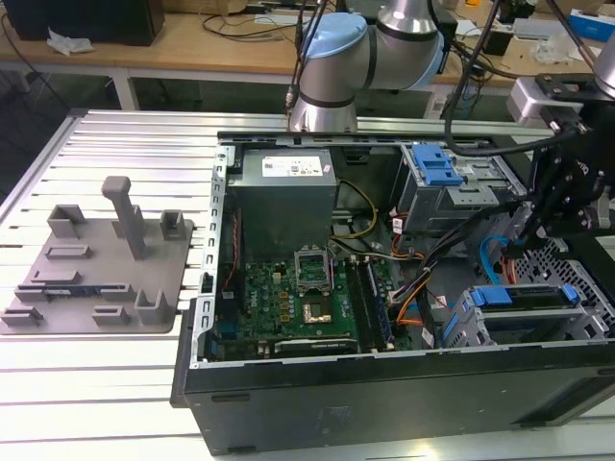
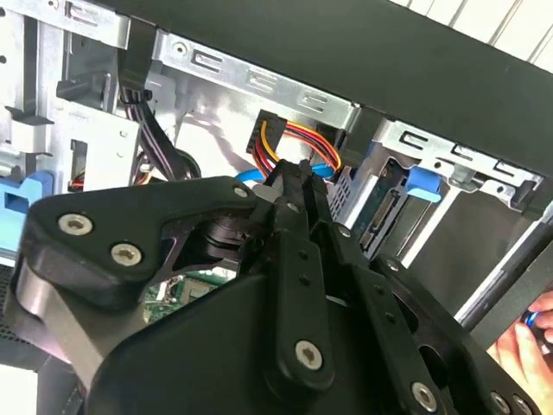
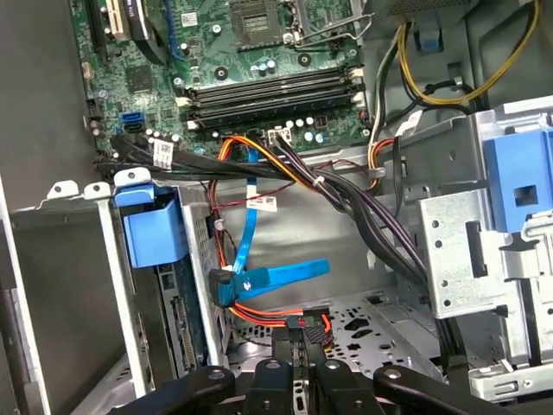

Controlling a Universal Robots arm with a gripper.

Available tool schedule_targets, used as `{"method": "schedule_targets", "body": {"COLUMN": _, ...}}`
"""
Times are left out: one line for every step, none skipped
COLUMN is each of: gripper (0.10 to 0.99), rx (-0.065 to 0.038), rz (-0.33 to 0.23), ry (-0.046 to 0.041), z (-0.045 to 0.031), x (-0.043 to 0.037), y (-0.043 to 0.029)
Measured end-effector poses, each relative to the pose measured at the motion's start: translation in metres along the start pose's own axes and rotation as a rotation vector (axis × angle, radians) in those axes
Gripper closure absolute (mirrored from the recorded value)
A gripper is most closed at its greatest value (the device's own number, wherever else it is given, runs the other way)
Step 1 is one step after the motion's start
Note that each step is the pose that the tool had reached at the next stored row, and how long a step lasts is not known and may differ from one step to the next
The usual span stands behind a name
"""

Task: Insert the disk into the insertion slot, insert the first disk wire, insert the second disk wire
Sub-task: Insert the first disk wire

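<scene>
Exterior view: the disk [image 1: 524,297] already lies in the insertion slot [image 1: 577,331], at the computer case's [image 1: 384,399] near corner on the exterior view's right, with the gripper [image 1: 543,230] just above. First wrist view: the fingers [image 3: 278,380], almost closed, pinch the first disk wire [image 3: 302,328] near the disk. Seating it, I judge, calls for squaring plug to socket. Second wrist view: the disk's blue frame [image 2: 423,183] sits inside the slot.

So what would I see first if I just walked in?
Probably the green motherboard in the middle of the open computer case. Then the bright blue frame of the disk, sitting in its slot on the exterior view's right. Near it the black end effector pinches a plug with orange and red wires.
</scene>
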State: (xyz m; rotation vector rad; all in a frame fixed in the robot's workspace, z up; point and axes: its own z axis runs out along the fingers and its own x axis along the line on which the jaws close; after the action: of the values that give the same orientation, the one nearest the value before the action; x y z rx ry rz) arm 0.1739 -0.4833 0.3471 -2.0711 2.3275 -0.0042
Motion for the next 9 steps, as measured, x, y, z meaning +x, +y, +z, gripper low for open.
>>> {"method": "schedule_targets", "body": {"gripper": 0.918, "rx": 0.0, "rz": -0.02, "ry": -0.0004, "z": 0.0, "x": 0.0, "y": 0.0001}}
{"method": "schedule_targets", "body": {"gripper": 0.918, "rx": -0.001, "rz": -0.028, "ry": -0.0005, "z": 0.0, "x": 0.0001, "y": 0.0002}}
{"method": "schedule_targets", "body": {"gripper": 0.918, "rx": -0.001, "rz": -0.038, "ry": -0.0008, "z": 0.0, "x": 0.0001, "y": 0.0003}}
{"method": "schedule_targets", "body": {"gripper": 0.918, "rx": -0.001, "rz": -0.04, "ry": -0.0007, "z": 0.0, "x": 0.0001, "y": 0.0003}}
{"method": "schedule_targets", "body": {"gripper": 0.918, "rx": -0.001, "rz": -0.04, "ry": -0.0007, "z": 0.0, "x": 0.0001, "y": 0.0003}}
{"method": "schedule_targets", "body": {"gripper": 0.918, "rx": -0.001, "rz": -0.041, "ry": -0.0006, "z": 0.0, "x": 0.0002, "y": 0.0002}}
{"method": "schedule_targets", "body": {"gripper": 0.918, "rx": -0.001, "rz": -0.047, "ry": -0.0007, "z": -0.0001, "x": 0.0009, "y": 0.0001}}
{"method": "schedule_targets", "body": {"gripper": 0.918, "rx": -0.001, "rz": -0.052, "ry": -0.0007, "z": -0.0002, "x": 0.0012, "y": 0.0001}}
{"method": "schedule_targets", "body": {"gripper": 0.918, "rx": -0.001, "rz": -0.055, "ry": -0.0002, "z": -0.0005, "x": 0.0014, "y": 0.0001}}
